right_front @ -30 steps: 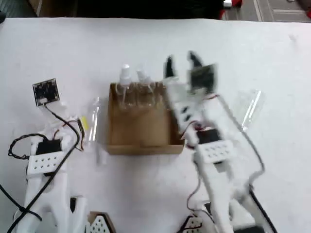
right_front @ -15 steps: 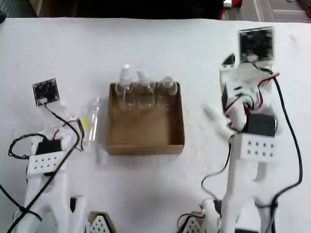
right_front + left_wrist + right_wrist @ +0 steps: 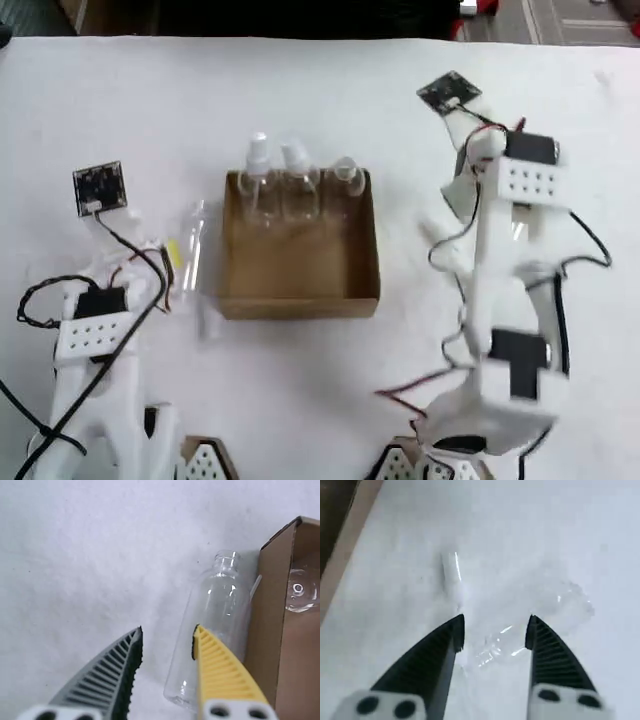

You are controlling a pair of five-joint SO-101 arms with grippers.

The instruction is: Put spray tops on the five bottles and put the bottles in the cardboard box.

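The move ahead turns on the right bottle (image 3: 555, 602). It lies on its side on the tabletop (image 3: 150, 100), well to the right of the box (image 3: 300, 300), and the right pincer (image 3: 495, 622) is the one near it. That pincer hangs just over it with its fingers spread wide and nothing held. The clear body shows in the gap and runs on past one finger. Its long axis slants across the gap instead of running along the fingers, so, as I judge it, a close here would catch the body askew. Which end is the neck is too blurred to tell. A small white piece (image 3: 451, 575), perhaps a spray top, lies just beyond the other finger.

The left bottle (image 3: 215, 625) lies close along the box's left wall, open neck pointing away from the arm. The left pincer (image 3: 167, 630) is also spread and empty. Its yellow finger sits over the bottle's body, so most of the bottle lies outside the gap, on the box side.

Three bottles (image 3: 295, 190) stand in a row at the box's far end, two of them with tall white tops.
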